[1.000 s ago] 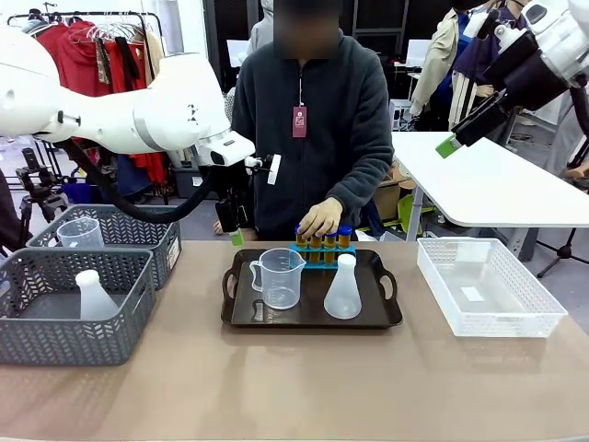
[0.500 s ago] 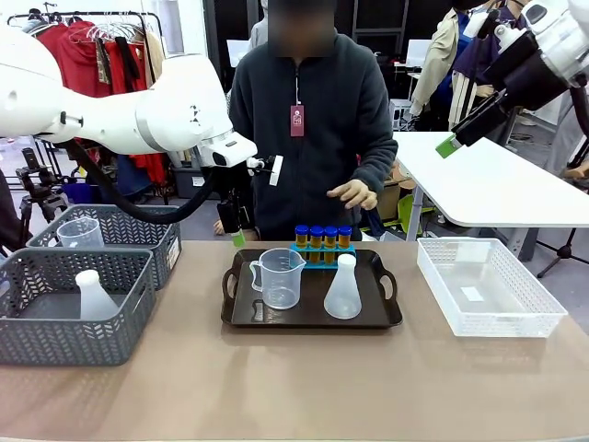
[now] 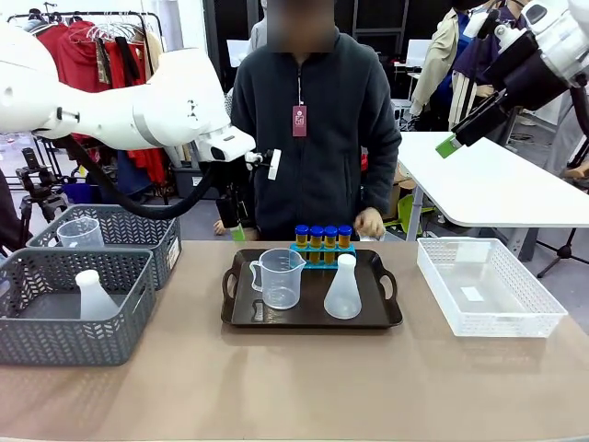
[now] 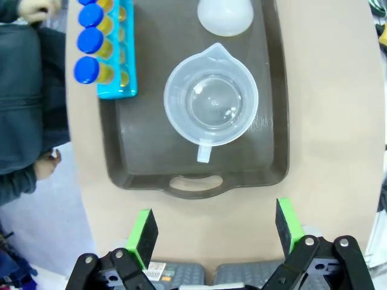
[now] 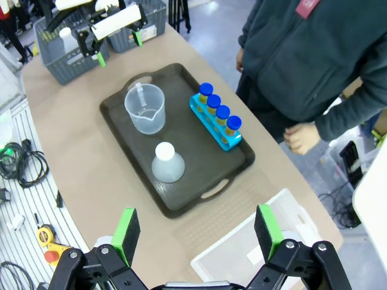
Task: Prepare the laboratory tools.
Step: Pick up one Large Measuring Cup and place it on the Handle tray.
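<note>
While both arms hang above the table, the left gripper (image 4: pixel 214 232) and right gripper (image 5: pixel 196 232) gape, empty; conical flask (image 3: pixel 342 288) and beaker (image 3: pixel 278 276) stand on the dark tray (image 3: pixel 311 318); behind, tubes (image 3: pixel 322 236) in the blue rack (image 3: pixel 322 252); the person's hand (image 3: pixel 370 223) has withdrawn to the table's far edge.

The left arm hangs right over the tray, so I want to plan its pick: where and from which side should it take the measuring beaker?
Judging by its pose, grip the measuring beaker from above, across its open rim, one finger inside the wall. It stands upright and empty on the tray; its handle points toward the left gripper.
</note>
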`<state>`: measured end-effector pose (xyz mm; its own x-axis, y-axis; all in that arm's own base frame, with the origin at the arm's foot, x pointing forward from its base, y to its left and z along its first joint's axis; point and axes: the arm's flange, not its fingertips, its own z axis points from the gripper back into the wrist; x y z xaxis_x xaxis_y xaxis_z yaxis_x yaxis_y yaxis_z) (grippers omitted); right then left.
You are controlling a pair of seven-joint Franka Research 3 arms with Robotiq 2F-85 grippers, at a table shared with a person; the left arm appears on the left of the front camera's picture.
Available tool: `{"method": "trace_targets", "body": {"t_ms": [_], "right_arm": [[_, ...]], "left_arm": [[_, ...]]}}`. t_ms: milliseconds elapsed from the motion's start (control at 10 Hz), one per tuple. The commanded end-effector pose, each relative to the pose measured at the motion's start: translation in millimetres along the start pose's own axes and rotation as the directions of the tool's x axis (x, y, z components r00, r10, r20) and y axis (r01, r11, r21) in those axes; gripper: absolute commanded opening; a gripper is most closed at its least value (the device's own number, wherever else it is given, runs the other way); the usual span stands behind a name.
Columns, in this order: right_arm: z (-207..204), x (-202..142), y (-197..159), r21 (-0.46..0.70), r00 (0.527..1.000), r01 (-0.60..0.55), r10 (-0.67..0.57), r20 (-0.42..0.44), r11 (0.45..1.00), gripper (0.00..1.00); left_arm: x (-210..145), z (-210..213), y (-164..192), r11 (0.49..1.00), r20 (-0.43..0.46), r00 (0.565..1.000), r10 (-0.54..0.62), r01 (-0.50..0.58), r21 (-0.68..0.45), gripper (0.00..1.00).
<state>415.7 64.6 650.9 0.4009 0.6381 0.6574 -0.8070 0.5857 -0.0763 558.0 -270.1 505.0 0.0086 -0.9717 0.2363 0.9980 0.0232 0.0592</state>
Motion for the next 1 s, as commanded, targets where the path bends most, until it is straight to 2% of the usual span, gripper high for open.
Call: {"method": "trace_targets", "body": {"t_ms": [0,500,900], "right_arm": [[1,0,0,0.012,1.0,-0.001,0.0,0.012,1.0,1.0],[1,0,0,0.012,1.0,-0.001,0.0,0.012,1.0,1.0],[1,0,0,0.012,1.0,-0.001,0.0,0.012,1.0,1.0]], "left_arm": [[-9,31,-3,0.996,0.059,0.994,0.09,-0.09,0.012,1.0],[-30,98,5,0.953,0.243,0.922,0.302,-0.296,-0.064,1.0],[-38,133,4,0.964,0.382,0.885,0.267,-0.252,-0.089,1.0]]}}
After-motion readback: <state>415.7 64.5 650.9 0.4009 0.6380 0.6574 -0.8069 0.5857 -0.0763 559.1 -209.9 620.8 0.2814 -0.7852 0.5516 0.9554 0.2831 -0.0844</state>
